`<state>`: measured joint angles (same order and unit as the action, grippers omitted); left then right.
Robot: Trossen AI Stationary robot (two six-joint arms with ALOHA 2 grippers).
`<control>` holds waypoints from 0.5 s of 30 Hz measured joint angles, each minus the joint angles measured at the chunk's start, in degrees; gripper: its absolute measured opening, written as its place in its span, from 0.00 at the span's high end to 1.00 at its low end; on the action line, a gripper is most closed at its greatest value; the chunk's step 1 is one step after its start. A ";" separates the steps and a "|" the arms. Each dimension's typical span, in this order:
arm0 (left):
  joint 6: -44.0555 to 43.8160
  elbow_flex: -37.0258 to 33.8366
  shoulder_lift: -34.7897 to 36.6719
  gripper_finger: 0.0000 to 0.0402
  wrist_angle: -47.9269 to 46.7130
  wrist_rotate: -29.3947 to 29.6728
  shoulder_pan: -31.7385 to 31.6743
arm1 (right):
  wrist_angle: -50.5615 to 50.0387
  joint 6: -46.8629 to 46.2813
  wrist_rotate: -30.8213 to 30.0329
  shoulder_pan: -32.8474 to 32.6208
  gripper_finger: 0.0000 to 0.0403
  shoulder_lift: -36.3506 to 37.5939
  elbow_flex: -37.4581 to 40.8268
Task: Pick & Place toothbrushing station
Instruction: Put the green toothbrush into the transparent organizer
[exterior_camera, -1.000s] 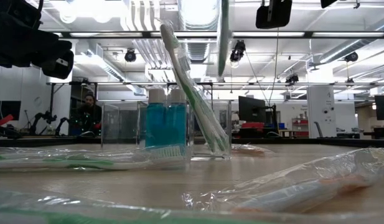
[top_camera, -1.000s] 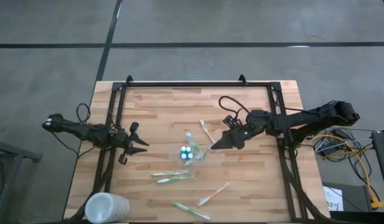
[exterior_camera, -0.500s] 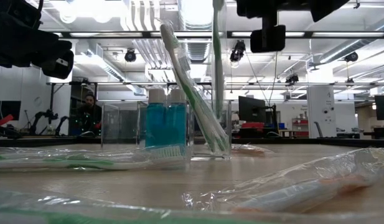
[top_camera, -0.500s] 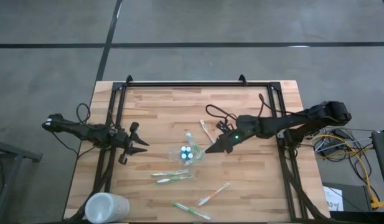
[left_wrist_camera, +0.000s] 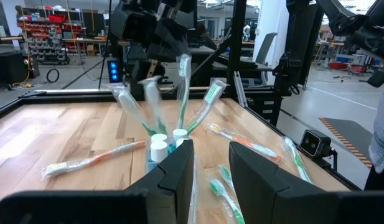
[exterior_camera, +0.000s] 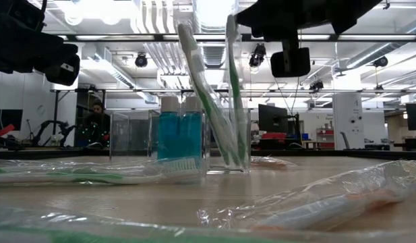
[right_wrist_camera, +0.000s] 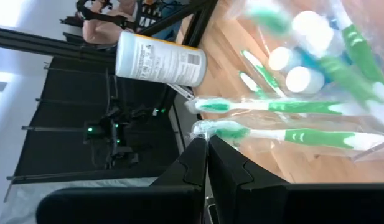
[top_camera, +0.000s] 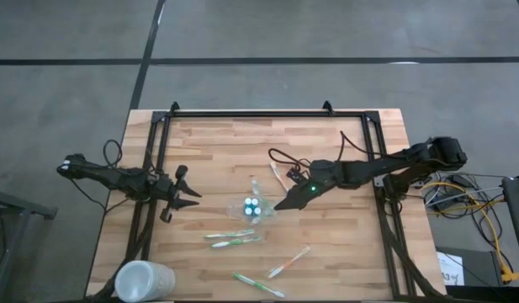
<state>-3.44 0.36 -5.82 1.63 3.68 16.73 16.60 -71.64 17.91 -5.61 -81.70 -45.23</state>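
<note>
Toothbrushing station (top_camera: pixel 256 207), high view: set mid-desk, partly stocked; wrapped toothbrushes (top_camera: pixel 232 239) remain scattered, the right tool (top_camera: pixel 282 204) shut on a toothbrush beside it. Low view: blue tubes (exterior_camera: pixel 180 135) and brushes stand inside. Left tool (left_wrist_camera: pixel 210 163), wrist view: parted, empty, well apart.

One clear plastic holder (top_camera: pixel 256 208); four blue tubes with white caps (top_camera: pixel 254 205); five wrapped toothbrushes lying on the wooden table (top_camera: pixel 326 261); one frosted white cup (top_camera: pixel 144 281).
</note>
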 joint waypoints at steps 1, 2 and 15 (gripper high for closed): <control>0.00 0.00 0.00 0.73 0.00 0.00 0.02 | -0.09 0.00 -0.06 0.00 0.98 -0.23 0.00; 0.00 0.00 0.00 0.73 -0.01 -0.01 0.01 | -0.09 0.00 -0.11 0.00 0.98 -0.55 0.00; 0.00 0.00 0.00 0.73 0.00 0.00 0.00 | -1.49 1.04 -3.08 0.04 0.98 -0.89 0.00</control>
<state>-3.44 0.36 -5.82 1.63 3.68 16.73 15.11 -70.59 14.83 -5.56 -82.59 -45.23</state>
